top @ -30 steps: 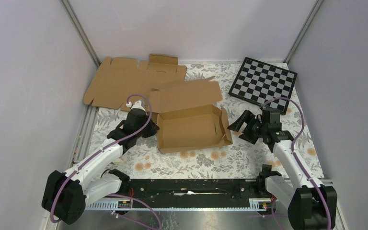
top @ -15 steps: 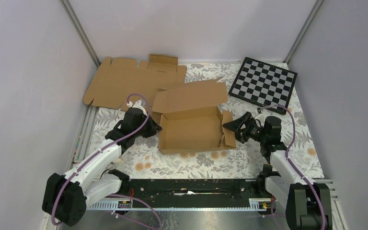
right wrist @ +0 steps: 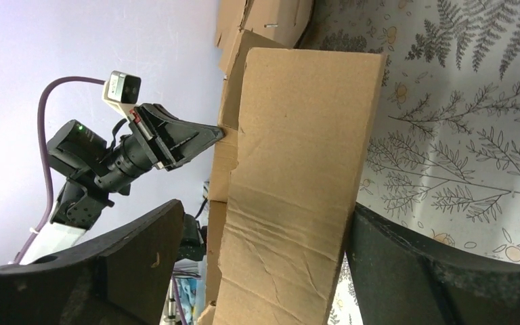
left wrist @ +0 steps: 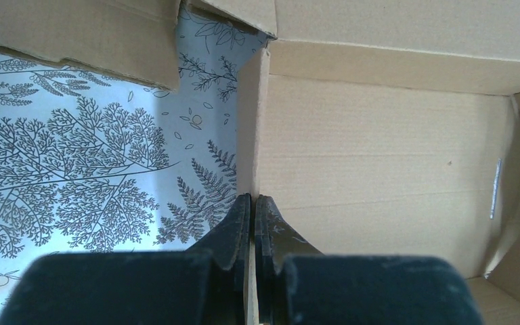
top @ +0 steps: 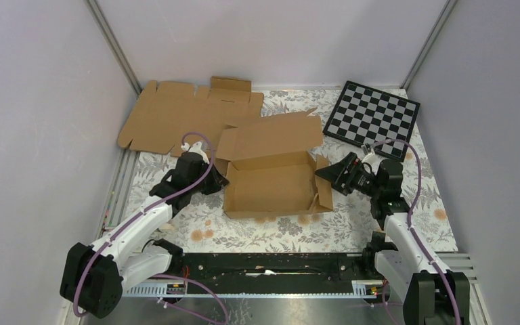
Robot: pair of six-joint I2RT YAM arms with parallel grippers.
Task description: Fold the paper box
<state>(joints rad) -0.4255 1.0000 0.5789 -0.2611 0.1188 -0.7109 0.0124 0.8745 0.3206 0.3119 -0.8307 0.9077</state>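
Observation:
The paper box (top: 271, 183), brown corrugated cardboard, lies mid-table as a shallow tray with its lid flap raised at the back. My left gripper (top: 219, 181) is shut on the box's left wall; in the left wrist view the fingers (left wrist: 252, 203) pinch the wall's thin edge, with the box floor (left wrist: 379, 149) to the right. My right gripper (top: 326, 175) is at the box's right end, open. In the right wrist view the upright end flap (right wrist: 305, 135) stands between the wide-apart fingers of this gripper (right wrist: 265, 213), close against the right one.
A flat brown cardboard sheet (top: 176, 115) lies at the back left, partly under the box's lid. A black-and-white checkerboard (top: 372, 120) rests at the back right. Grey walls close in the floral tablecloth (top: 277, 233) on three sides.
My right gripper has risen at the box's right end, so that the end flap stands between its fingers. The box has shifted slightly right. The left gripper keeps its grip.

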